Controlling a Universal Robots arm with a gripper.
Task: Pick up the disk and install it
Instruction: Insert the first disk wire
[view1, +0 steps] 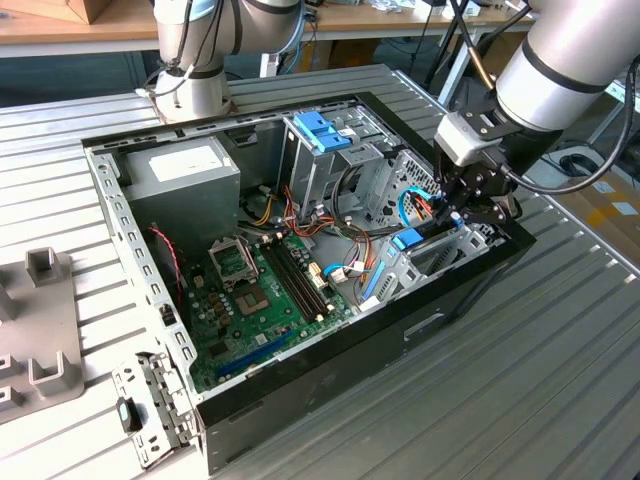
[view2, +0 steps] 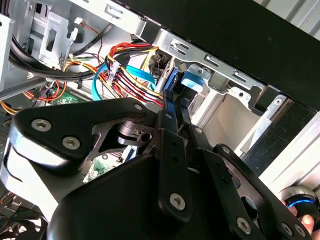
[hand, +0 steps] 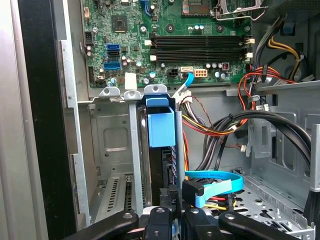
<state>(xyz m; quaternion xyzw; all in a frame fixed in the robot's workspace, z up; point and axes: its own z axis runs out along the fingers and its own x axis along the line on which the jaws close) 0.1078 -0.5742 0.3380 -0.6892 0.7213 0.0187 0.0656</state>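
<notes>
Counting first: one open computer case (view1: 300, 390) lies on its side on a slatted metal table (view1: 540, 380), with one green motherboard (view1: 265, 300) on its floor, one grey power supply box (view1: 185, 180) at the far corner, and one arm whose gripper (view1: 470, 205) hangs over the case's corner at the exterior view's right. A second, idle robot base (view1: 195, 85) stands beyond the case. Two blue plastic parts show in the exterior view: a latch (view1: 322, 130) on the upper silver cage and the blue tab at the disk (view1: 410, 240) in the lower cage.

In the first wrist view the disk (hand: 161, 130) stands on edge inside a silver drive cage (hand: 112, 145), between two upright metal rails, its blue frame end uppermost in the slot and its dark body running down toward the gripper (hand: 172, 220). Its long axis lies along the slot, pointing from the gripper toward the motherboard (hand: 170, 40). One flat blue data cable (hand: 215, 187) curls just beside it, with bundles of red, yellow and black wires (hand: 215, 127) near.

In the second wrist view the gripper (view2: 172, 107) has its black fingers drawn close together, pinching the thin edge of the disk (view2: 192, 82) at the cage mouth.
</notes>
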